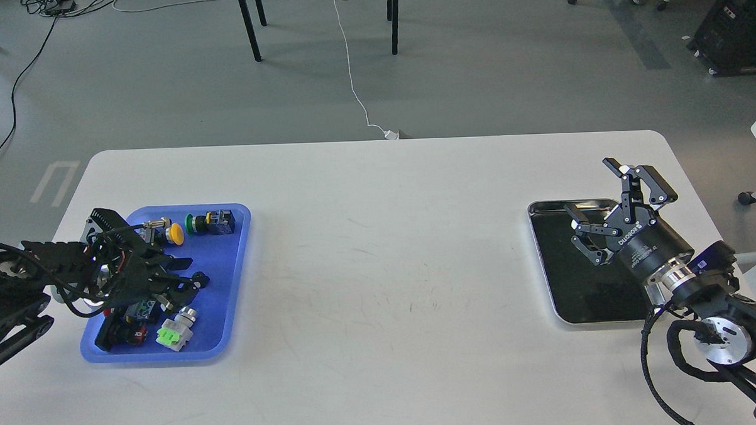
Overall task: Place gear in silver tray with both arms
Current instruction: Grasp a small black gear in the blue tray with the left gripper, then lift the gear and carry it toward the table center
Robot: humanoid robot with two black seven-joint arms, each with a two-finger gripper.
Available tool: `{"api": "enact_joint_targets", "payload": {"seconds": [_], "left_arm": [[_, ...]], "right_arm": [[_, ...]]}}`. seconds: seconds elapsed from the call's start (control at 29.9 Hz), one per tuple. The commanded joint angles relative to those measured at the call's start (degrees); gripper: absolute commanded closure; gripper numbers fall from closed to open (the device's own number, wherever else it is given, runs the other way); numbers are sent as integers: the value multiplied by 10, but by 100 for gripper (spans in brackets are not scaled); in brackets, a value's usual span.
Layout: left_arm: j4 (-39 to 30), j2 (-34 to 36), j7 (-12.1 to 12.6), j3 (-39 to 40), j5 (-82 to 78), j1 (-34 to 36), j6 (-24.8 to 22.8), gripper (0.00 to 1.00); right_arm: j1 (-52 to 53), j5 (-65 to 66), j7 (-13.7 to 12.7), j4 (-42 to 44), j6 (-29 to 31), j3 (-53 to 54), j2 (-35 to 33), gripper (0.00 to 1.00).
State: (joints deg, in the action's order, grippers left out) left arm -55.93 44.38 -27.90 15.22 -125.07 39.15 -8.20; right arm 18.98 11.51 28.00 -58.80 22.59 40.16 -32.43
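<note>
The silver tray (561,281) lies at the right of the white table, its dark bottom bare. My right gripper (593,188) hovers over the tray's far right part, open and empty. My left gripper (190,273) is low over the blue plastic tray (226,268) at the left. Its two fingers stand slightly apart with nothing seen between them. I cannot make out a gear; the left gripper and wrist hide part of the blue tray's contents.
The blue tray holds a yellow push button (175,233), a green and black switch (210,222), a white part with a green tab (173,331) and a black and red part (123,331). The white table (386,269) lies between the trays.
</note>
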Motion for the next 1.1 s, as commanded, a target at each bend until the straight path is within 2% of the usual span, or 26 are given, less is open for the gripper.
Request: {"api": "enact_joint_targets", "payload": {"seconds": [0.0, 0.4, 0.43, 0.54, 0.7, 0.84, 1.0, 1.07], "left_arm": [[-1, 0, -1, 0, 1, 1, 0, 51], [-1, -1, -1, -1, 1, -7, 0, 52], [-1, -1, -1, -1, 1, -7, 0, 53], [-1, -1, -1, -1, 1, -6, 0, 72], [-1, -1, -1, -1, 1, -5, 0, 86], [-1, -2, -1, 0, 1, -4, 0, 90], [-12, -3, -1, 2, 1, 3, -1, 90], [-40, 1, -1, 2, 1, 25, -5, 90]], "right_arm": [[0, 0, 0, 0, 0, 0, 0, 1], [0, 0, 0, 0, 0, 1, 0, 1], [0, 0, 0, 0, 0, 1, 0, 1], [0, 0, 0, 0, 0, 1, 0, 1], [0, 0, 0, 0, 0, 2, -1, 1], [0, 0, 0, 0, 0, 2, -1, 1], [1, 0, 0, 0, 0, 3, -1, 1], [1, 0, 0, 0, 0, 2, 0, 1]]}}
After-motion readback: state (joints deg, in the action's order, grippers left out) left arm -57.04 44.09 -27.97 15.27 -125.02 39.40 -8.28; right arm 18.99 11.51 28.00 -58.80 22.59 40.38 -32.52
